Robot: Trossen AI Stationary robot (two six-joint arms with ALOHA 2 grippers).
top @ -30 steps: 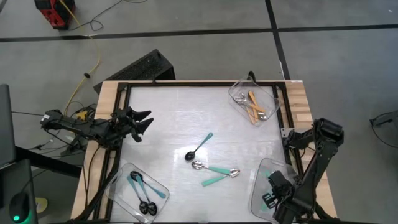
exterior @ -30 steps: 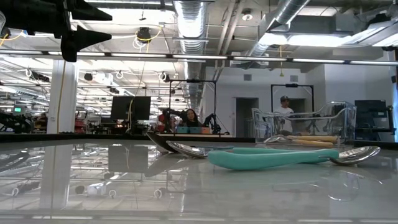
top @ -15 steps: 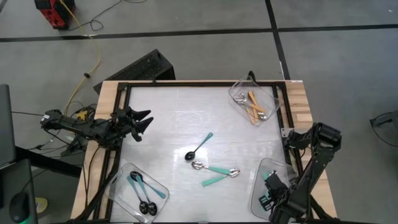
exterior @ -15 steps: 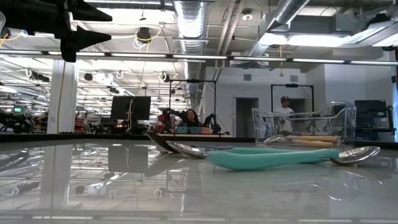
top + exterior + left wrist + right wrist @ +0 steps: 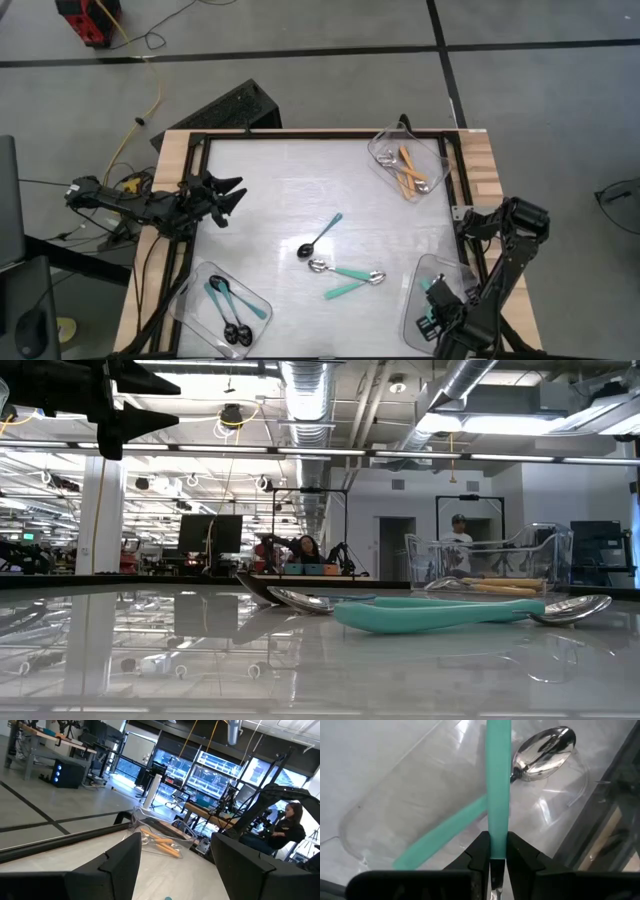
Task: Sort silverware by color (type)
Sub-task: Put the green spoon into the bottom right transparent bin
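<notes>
A big open robotics lab: exposed ceiling ducts (image 5: 305,390), monitors (image 5: 210,532), workbenches (image 5: 45,737).

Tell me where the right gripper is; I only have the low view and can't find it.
Observer: The right gripper is over the clear tray at the table's right edge, beside the right arm, shut on a teal-handled spoon.
Operator: Anything in that tray already?
Observer: A second teal-handled spoon lies in it.
Operator: What's out on the table besides the loose teal spoon I see?
Observer: Two more teal-handled spoons, mid-table.
</notes>
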